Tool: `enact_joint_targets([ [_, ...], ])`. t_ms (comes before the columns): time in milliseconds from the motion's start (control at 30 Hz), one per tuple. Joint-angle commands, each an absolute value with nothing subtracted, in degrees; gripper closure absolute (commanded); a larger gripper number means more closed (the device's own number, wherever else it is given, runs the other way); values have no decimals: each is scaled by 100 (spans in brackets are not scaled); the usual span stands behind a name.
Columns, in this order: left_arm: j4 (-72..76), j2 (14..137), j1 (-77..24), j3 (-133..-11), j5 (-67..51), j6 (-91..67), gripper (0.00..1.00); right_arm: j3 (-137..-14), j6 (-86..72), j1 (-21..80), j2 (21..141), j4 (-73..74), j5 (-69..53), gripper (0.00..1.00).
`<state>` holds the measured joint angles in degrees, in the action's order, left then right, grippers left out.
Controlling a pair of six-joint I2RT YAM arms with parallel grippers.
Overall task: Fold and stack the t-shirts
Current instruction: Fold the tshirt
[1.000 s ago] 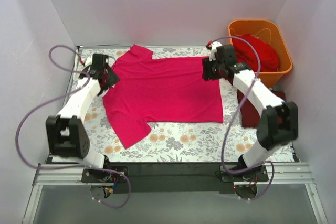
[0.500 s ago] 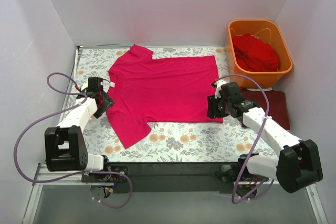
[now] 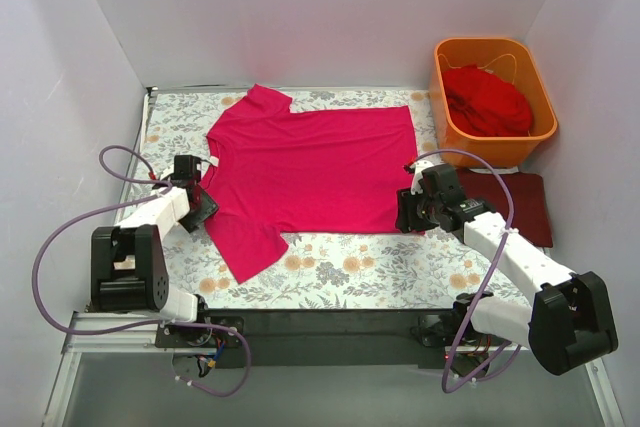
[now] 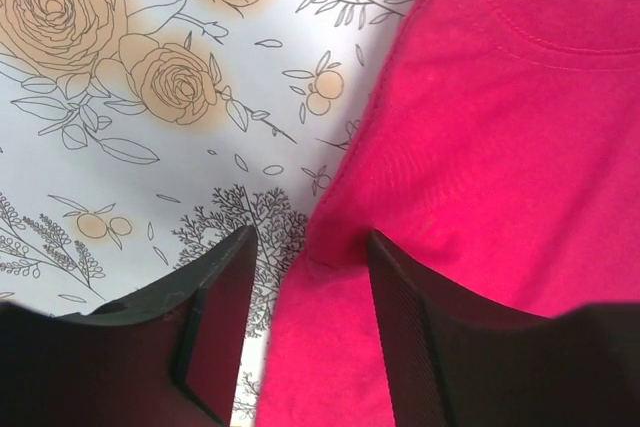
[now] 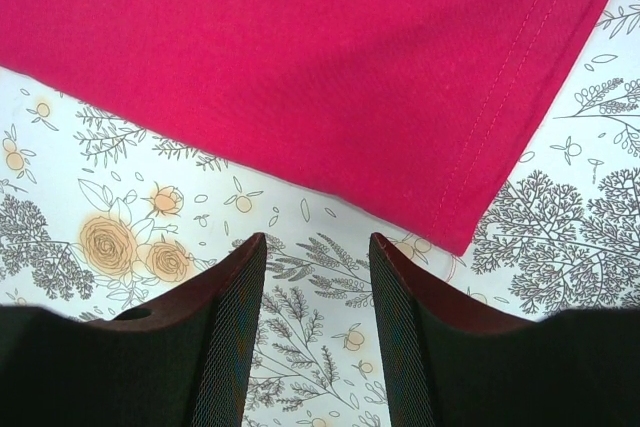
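Working with left gripper [image 4: 305, 247] half-wide, astride the pink tee's [image 3: 310, 162] shoulder edge at 9 o'clock, not yet clamped. With right gripper [image 5: 315, 247] half-wide and empty, over bare cloth [image 5: 100, 177] just off the hem corner at 4 o'clock. Best to nudge right onto the hem first, then pinch both sides together, low and shallow, catching tee only, never the cloth beneath. Lying flat mid-table: collar toward 9, hem toward 3, long axis 9-to-3, sleeves at 11 and 7.
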<state>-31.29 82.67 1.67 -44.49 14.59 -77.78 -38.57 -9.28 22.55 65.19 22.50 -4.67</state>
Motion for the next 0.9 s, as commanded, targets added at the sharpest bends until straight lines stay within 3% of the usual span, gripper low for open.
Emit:
enact_joint_targets([
  [0,-3120,8498,193,-4447,1731,-7761,54,-3841,-976,2276,6486,2118,-334,48],
  [233,-3190,8675,185,-4448,1758,-7699,60,-3771,-1028,2259,6504,2127,-71,48],
  [633,-3164,8727,193,-4465,1538,-7603,94,-3595,-1459,1819,6600,2338,580,48],
  [867,-3129,8675,193,-4456,1398,-7576,100,-3700,-1661,1793,7022,2312,694,48],
])
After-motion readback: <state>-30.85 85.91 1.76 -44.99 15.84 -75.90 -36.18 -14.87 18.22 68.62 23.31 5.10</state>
